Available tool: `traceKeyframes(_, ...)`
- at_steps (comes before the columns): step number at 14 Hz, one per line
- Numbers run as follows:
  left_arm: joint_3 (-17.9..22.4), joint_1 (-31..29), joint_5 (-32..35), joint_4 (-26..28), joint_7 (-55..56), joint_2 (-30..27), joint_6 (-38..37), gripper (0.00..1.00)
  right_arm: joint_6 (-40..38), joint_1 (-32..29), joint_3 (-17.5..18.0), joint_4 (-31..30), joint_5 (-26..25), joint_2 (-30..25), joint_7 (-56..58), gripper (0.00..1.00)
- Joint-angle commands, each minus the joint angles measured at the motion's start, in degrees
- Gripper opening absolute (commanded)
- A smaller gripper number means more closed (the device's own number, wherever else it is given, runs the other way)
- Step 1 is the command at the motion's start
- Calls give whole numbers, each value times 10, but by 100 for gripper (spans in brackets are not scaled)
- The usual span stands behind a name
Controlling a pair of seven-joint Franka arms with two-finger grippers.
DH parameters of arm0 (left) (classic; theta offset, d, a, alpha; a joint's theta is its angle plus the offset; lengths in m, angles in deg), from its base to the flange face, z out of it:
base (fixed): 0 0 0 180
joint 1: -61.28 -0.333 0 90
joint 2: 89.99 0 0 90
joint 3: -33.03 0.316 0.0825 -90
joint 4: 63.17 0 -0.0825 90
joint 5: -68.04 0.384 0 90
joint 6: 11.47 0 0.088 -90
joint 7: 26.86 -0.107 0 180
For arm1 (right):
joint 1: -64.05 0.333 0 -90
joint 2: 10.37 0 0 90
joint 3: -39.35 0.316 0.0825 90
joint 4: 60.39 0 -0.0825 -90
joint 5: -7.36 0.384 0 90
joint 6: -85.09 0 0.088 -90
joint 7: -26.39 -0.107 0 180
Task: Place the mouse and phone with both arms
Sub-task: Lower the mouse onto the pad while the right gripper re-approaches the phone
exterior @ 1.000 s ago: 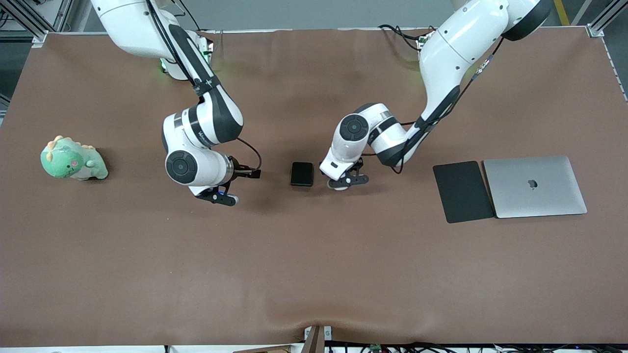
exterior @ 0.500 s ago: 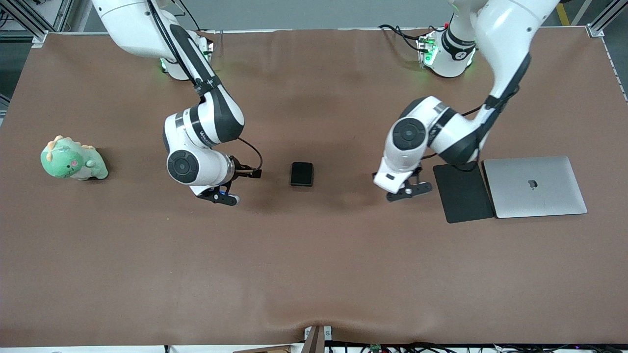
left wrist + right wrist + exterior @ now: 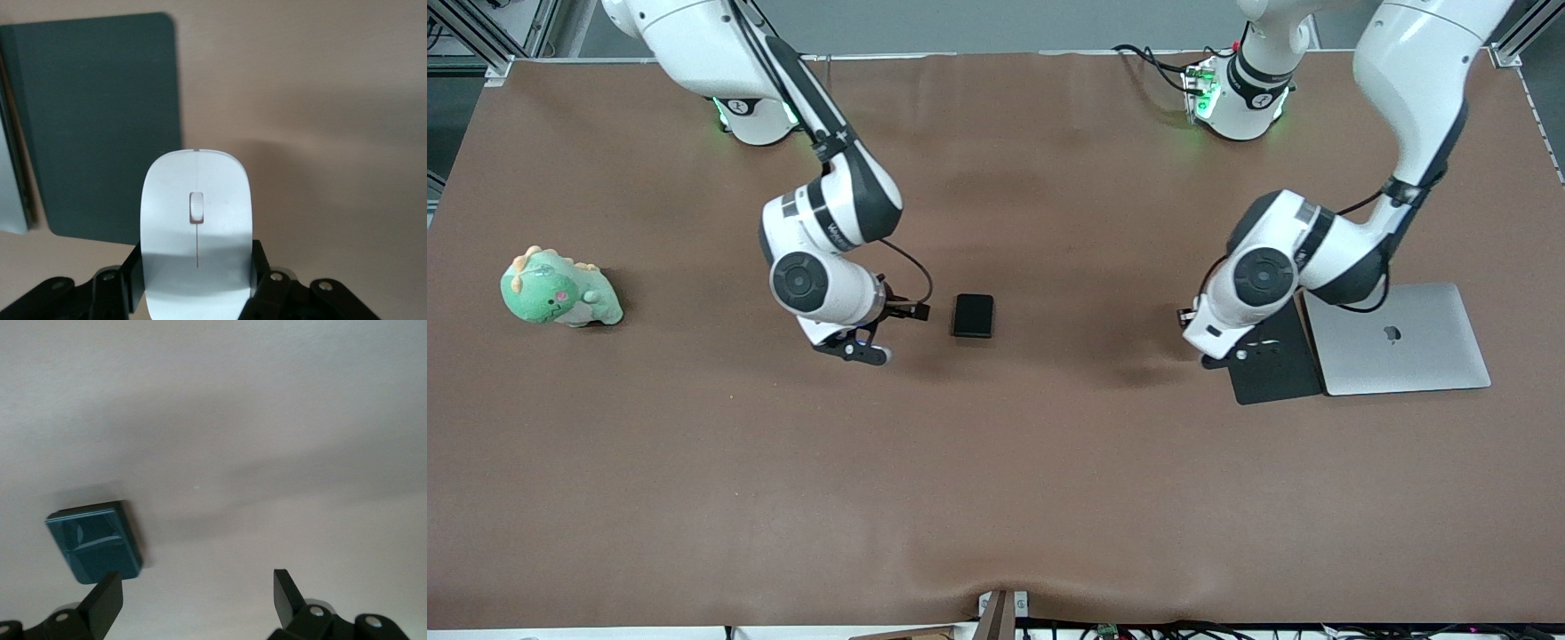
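Over the edge of the flat black rectangular mouse pad (image 3: 1267, 351) that lies toward the left arm's end, the left gripper (image 3: 1240, 354) hangs in the air, its black fingers (image 3: 263, 283) pinching the small glossy white oval mouse (image 3: 197, 233) by its two long sides; the left wrist view shows the mouse, with a thin grey line and scroll wheel down its middle, held partly over the pad and partly over the brown table cover (image 3: 996, 462). The closed silver laptop (image 3: 1396, 338) lies just beside the pad, toward the left arm's end of the table. Well apart from the pad, toward the right arm's end, the small black rectangular phone (image 3: 973, 316) with rounded corners lies flat on the table cover. The right gripper (image 3: 854, 345) hovers over bare cover just beside the phone, farther again from the pad, its fingers (image 3: 107, 600) spread apart and holding nothing. A green plush dinosaur (image 3: 559, 289) sits far off from the pad, close to the table's edge at the right arm's end.
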Motion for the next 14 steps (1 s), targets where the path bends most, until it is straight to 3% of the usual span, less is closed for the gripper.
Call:
traceKeyframes(1,-25,-75,37,67,-36,-22,63,0,49,32,0,4,-1,19,-42,100)
traceKeyframes(4,-24,-133,53,104,-81,-18,137,0,99,69,0,30,-1,59,-97,100)
traceKeyframes(6,-24,-166,67,104,-94,-9,142,0,106,86,0,61,-4,89,-133,100)
traceKeyframes(12,-24,-187,88,101,-105,21,188,0,151,118,-1,69,-12,125,-130,100)
traceKeyframes(14,-24,-187,96,90,-104,39,189,0,152,117,0,71,-45,129,-127,100)
